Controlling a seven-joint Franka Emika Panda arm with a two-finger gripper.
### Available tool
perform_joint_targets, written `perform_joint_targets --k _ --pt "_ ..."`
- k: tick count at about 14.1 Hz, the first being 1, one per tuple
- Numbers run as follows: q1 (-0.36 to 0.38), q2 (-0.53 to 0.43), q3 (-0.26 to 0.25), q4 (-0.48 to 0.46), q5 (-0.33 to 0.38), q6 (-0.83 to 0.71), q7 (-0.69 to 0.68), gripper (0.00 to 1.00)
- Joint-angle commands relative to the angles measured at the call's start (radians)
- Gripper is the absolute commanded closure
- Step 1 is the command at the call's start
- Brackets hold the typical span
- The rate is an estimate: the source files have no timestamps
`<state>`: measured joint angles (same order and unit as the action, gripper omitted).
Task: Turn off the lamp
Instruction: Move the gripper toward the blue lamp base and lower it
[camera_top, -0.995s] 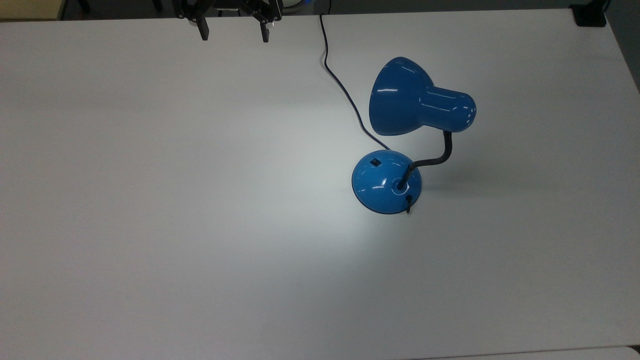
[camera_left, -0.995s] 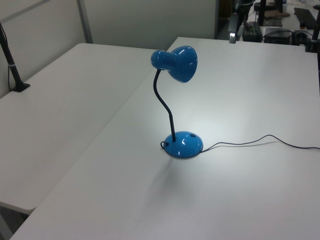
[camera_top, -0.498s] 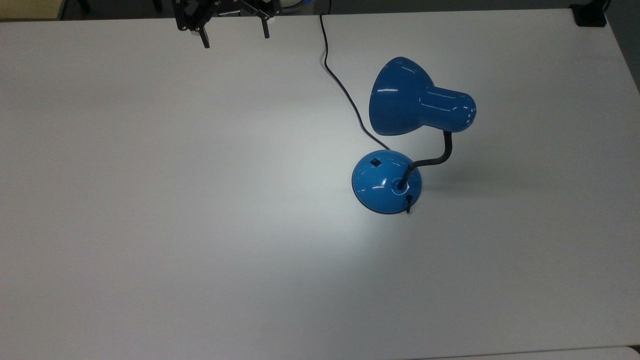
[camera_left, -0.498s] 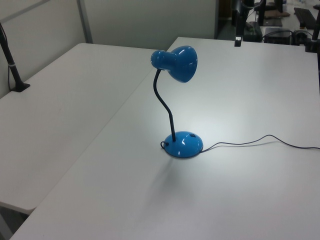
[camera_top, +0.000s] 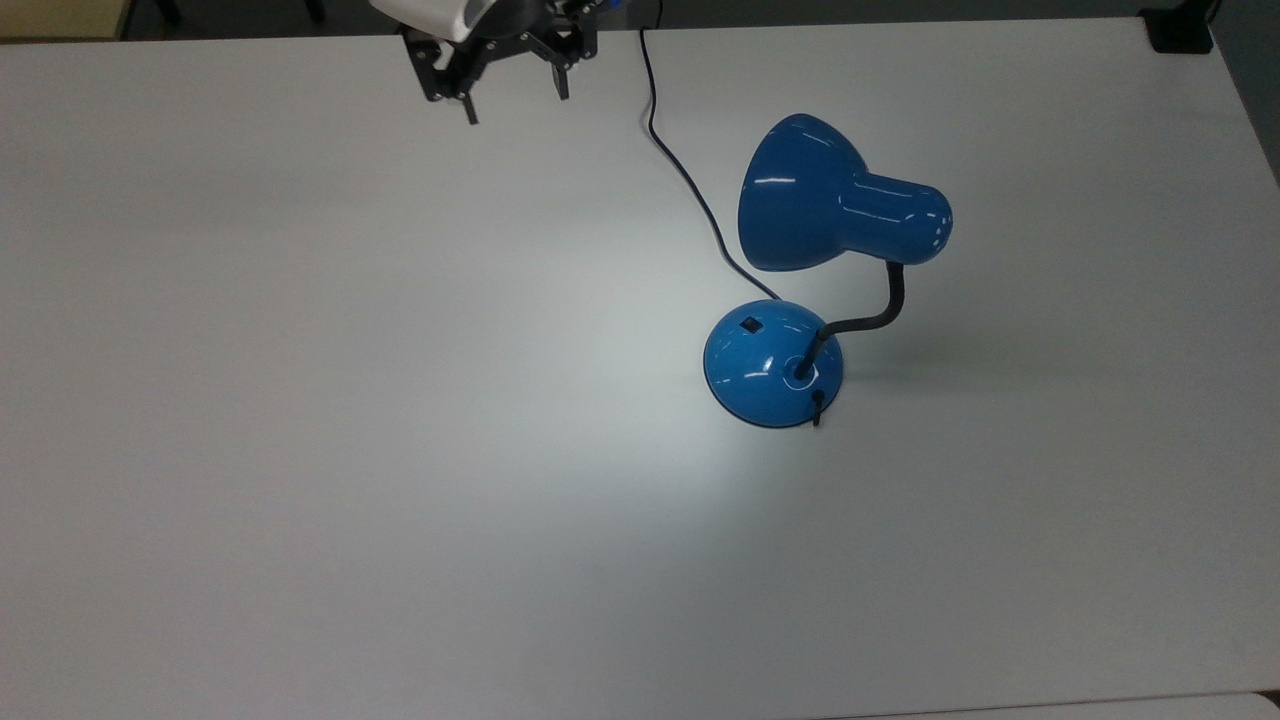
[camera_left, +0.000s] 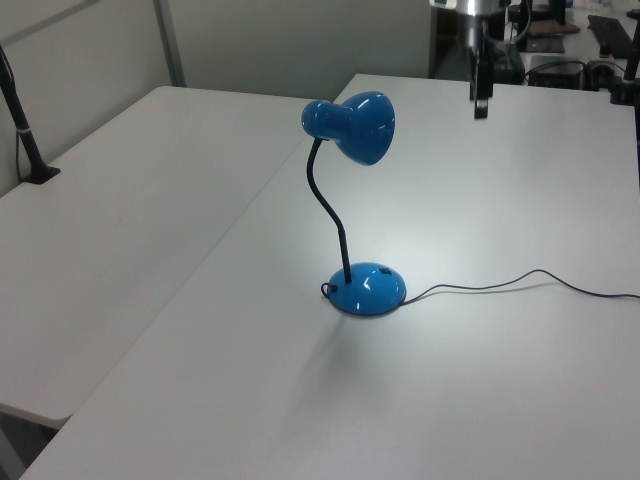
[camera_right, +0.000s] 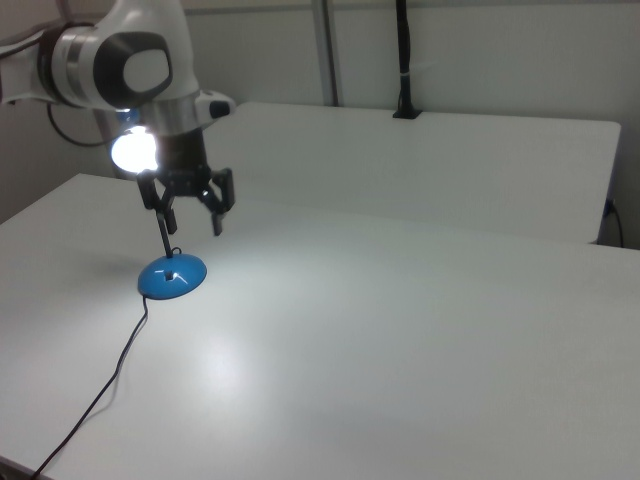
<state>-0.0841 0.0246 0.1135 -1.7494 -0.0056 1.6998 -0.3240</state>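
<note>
Bare table (camera_top: 300, 400) btwn end effector (camera_top: 512, 96) & lamp (camera_top: 775, 365) (cord (camera_top: 690, 185) crosses).

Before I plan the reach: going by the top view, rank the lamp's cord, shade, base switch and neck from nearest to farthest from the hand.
From the hand, top view:
1. Cord, just to the top view's right of the hand.
2. Shade, farther right.
3. Switch, on the base, lower right.
4. Neck, beyond the switch, farthest right.

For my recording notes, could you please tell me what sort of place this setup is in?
Probably a robotics lab or office workspace: plain white tables pushed together, a white robot arm with its open black gripper above one, and a glossy blue desk lamp lit on it.
</note>
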Motion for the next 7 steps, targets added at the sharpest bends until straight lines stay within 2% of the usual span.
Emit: perform_joint_targets --k 1,3,7 --pt "0.024 0.026 0.04 -0.05 0.021 0.032 0.078 0.57" --pt "0.053 0.058 0.046 -0.05 0.036 0.058 0.132 0.8" --pt "0.113 0.124 0.048 -0.055 0.079 0.19 0.328 1.0"
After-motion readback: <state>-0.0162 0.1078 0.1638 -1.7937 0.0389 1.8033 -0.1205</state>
